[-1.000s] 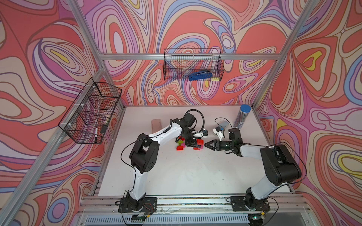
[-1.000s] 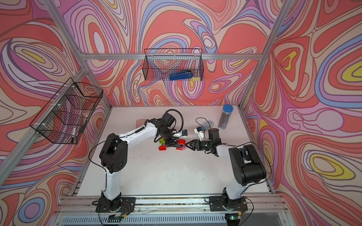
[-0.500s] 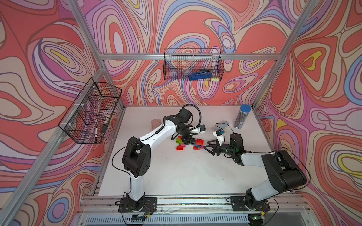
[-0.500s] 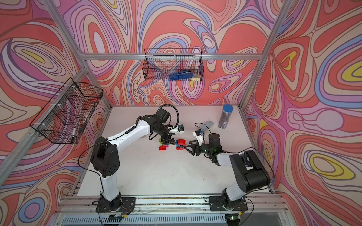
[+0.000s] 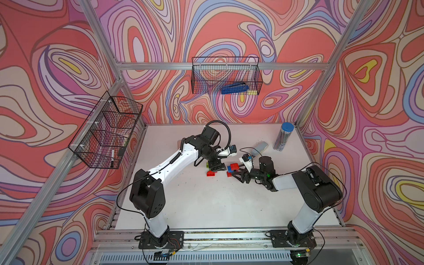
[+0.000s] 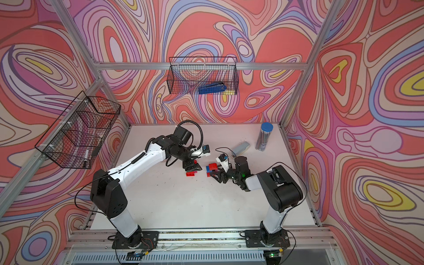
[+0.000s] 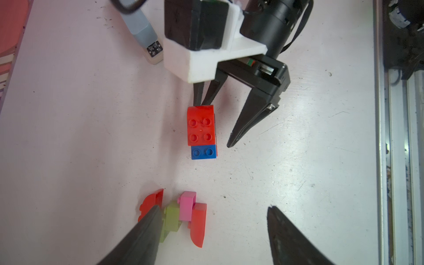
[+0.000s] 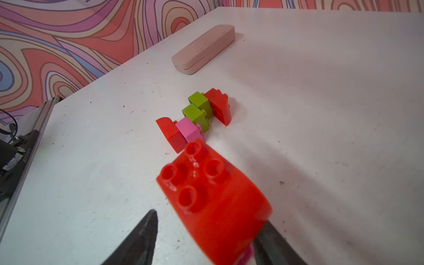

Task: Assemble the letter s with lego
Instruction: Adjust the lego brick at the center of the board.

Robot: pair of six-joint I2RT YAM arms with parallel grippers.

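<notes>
A small lego assembly (image 7: 183,213) of red, lime green and pink bricks lies on the white table (image 7: 91,137); it also shows in the right wrist view as a zigzag chain (image 8: 195,114). My left gripper (image 7: 213,207) hangs open over it, one fingertip (image 7: 153,213) covering part of the lime brick. A red brick stacked on a blue one (image 7: 202,128) stands apart, between the jaws of my right gripper (image 8: 208,221). That gripper is open: one finger rests against the red brick (image 8: 213,195), the other stands clear. Both top views show the stack (image 5: 232,167) (image 6: 212,167).
A pale blue-grey stapler (image 5: 259,148) lies behind the right gripper, beside a pencil tube with a blue lid (image 5: 283,137). A pink oblong case (image 8: 204,49) lies far left on the table. Wire baskets hang on the back wall (image 5: 226,78) and the left wall (image 5: 105,130).
My left jaws have opened wider. The left elbow has swung leftward. The right gripper has shifted slightly toward the front beside the red and blue stack.
</notes>
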